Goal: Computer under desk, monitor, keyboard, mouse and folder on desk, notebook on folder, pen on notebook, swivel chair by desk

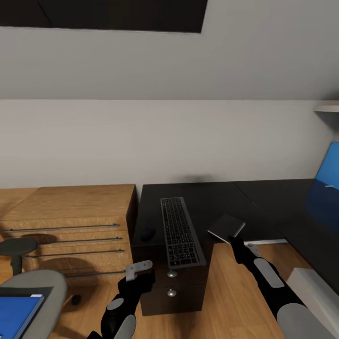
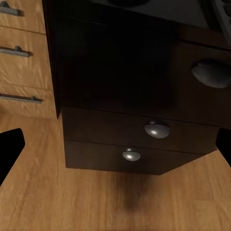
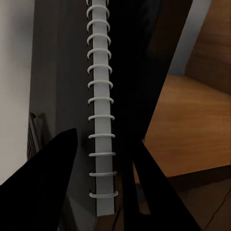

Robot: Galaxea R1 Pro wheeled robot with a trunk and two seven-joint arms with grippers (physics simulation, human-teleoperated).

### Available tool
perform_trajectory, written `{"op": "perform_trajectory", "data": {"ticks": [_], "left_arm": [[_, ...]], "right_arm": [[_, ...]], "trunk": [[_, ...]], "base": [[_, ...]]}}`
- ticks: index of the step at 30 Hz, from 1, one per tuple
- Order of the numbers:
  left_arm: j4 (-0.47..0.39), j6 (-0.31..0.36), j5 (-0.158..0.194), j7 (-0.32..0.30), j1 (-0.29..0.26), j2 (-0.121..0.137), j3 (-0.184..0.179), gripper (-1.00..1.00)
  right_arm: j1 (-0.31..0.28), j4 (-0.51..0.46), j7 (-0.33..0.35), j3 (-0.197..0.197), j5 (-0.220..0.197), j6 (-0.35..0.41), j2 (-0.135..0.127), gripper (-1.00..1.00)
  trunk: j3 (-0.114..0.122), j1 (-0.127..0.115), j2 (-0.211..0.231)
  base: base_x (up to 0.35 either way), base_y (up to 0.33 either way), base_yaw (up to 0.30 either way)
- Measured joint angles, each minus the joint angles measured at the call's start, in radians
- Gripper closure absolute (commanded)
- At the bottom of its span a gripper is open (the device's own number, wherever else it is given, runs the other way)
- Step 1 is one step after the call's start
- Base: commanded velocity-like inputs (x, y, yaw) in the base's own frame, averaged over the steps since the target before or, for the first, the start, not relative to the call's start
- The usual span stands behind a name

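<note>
At the near corner of the black counter (image 1: 207, 202), over its drawer pedestal (image 1: 172, 287): keyboard (image 1: 180, 231) lies lengthwise on top, its near end reaching the front edge. Mouse (image 1: 148, 232) sits just beside it on the side toward the wooden dresser (image 1: 66, 226), close but apart. Right tool (image 1: 234, 239) is clamped on the notebook (image 1: 227, 227), held at the counter's front edge on the keyboard's other side; whether the book rests on the surface or hangs just above it I cannot tell. Right wrist view shows the spiral binding (image 3: 102, 110) running between the dark fingers (image 3: 41, 192), so the grip is on the spine end. Left tool (image 1: 138, 270) hangs low in front of the pedestal, fingers spread, nothing in them; its wrist view looks at the silver knobs (image 2: 157, 129). Folder (image 1: 19, 314) is on the swivel chair (image 1: 40, 301), at the lower corner of the head view, well apart from the counter. A pale box, likely the computer (image 1: 313, 287), stands on the floor under the counter's other wing. Judgement: keyboard and mouse look placed; folder not yet moved, so the notebook has no base to stack on; pen, monitor and chair positioning remain unconfirmed.
</note>
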Motion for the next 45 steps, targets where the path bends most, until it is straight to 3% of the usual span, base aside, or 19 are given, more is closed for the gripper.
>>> {"op": "perform_trajectory", "data": {"ticks": [34, 35, 45], "left_arm": [[0.0, 0.002, 0.001, 0.001, 0.0, 0.001, 0.0, -1.0], [0.0, 0.002, 0.001, 0.001, 0.0, 0.001, 0.0, -1.0], [-0.001, 0.001, 0.001, 0.001, 0.0, 0.001, 0.0, -1.0]], "right_arm": [[0.0, -0.001, -0.001, 0.003, -0.001, -0.003, 0.0, 1.0], [0.0, -0.001, -0.001, 0.002, 0.0, -0.003, 0.0, -1.0], [0.0, 0.015, -0.002, 0.005, 0.004, -0.002, 0.0, -1.0]], "trunk": [[0.0, 0.0, 0.0], [0.0, 0.0, 0.0], [0.0, 0.0, 0.0]], "base": [[0.002, 0.002, 0.0], [0.0, 0.0, 0.0], [0.0, 0.0, 0.0]]}}
